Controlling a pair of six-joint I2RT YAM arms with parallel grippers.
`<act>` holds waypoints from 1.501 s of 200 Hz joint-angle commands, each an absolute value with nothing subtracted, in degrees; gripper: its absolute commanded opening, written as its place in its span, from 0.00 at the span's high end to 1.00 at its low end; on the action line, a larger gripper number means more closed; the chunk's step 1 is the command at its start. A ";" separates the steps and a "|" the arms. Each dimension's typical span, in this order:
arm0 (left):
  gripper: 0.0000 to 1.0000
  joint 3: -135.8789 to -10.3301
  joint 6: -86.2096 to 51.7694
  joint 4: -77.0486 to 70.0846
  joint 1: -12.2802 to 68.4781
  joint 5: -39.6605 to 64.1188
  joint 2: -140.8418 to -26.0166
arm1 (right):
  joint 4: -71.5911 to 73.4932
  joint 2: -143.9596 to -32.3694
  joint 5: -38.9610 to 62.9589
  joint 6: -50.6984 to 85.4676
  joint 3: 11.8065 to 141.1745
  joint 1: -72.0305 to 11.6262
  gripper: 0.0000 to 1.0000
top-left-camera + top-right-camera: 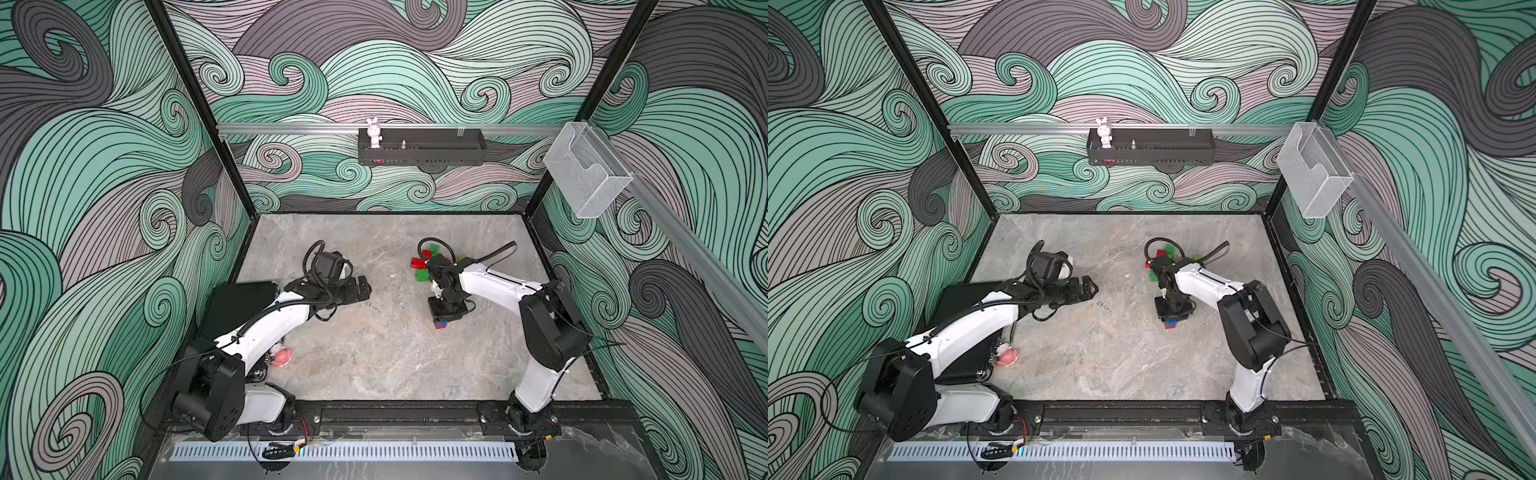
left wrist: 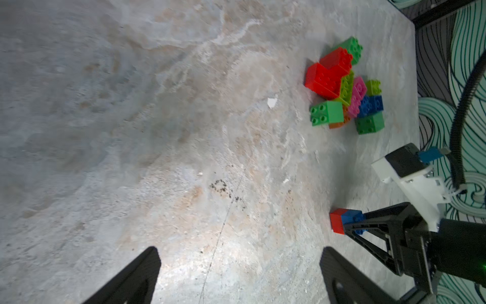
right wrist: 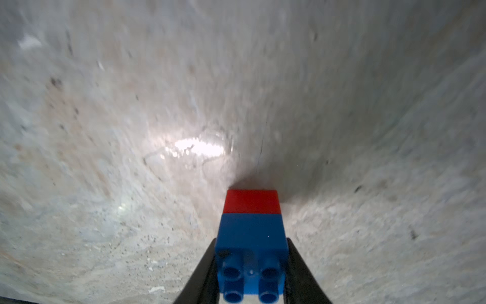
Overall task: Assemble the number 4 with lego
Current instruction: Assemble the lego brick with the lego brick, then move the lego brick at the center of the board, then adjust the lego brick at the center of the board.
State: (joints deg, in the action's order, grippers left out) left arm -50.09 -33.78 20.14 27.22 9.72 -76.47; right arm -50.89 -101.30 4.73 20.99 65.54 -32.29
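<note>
**Blue-and-red lego pair held in right pincer**

We find a blue brick point(image 3: 251, 226) joined to a red brick point(image 3: 251, 201), with the blue brick's studs facing the wrist camera. The right pincer point(image 3: 251, 240) pinches the blue brick on both flanks, low at the desk point(image 1: 374, 353); we cannot tell whether the pair touches the surface. The loose lego pile point(image 2: 344, 86) lies near, toward the back wall: red, green, lime, pink, blue and orange pieces touching. The left pincer point(image 2: 239, 252) stands spread, well apart from both.

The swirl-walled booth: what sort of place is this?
Probably a robot test cell: a left arm and right arm bolted to a rail, patterned panels boxing in a tabletop, and a lego pile to handle.
</note>
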 commanded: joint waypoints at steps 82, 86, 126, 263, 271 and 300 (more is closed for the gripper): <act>0.01 -52.10 -27.60 18.33 34.98 9.52 -80.51 | -45.98 -98.04 14.60 28.53 61.78 -34.44 0.41; 0.01 -52.12 -27.62 18.35 34.96 9.45 -80.51 | -45.84 -98.04 15.30 28.63 61.91 -34.63 0.41; 0.01 -51.69 -26.50 17.23 35.17 9.84 -80.51 | -43.66 -98.32 17.56 29.58 62.55 -35.80 0.37; 0.03 -46.76 10.02 -9.37 54.47 16.28 -91.47 | -46.54 -113.26 10.82 -2.81 86.29 -19.34 0.47; 0.04 -47.76 11.64 -9.90 54.89 16.36 -93.35 | -46.40 -114.64 9.84 -2.58 87.41 -19.25 0.48; 0.05 -48.94 15.96 -13.90 55.30 14.84 -97.18 | -46.52 -117.74 4.77 0.88 90.83 -17.72 0.47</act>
State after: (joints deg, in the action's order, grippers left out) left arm -46.28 8.32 -8.21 54.96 15.05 -95.48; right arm -44.62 -117.01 9.32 0.19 87.50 -19.03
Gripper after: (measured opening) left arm 0.955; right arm 0.527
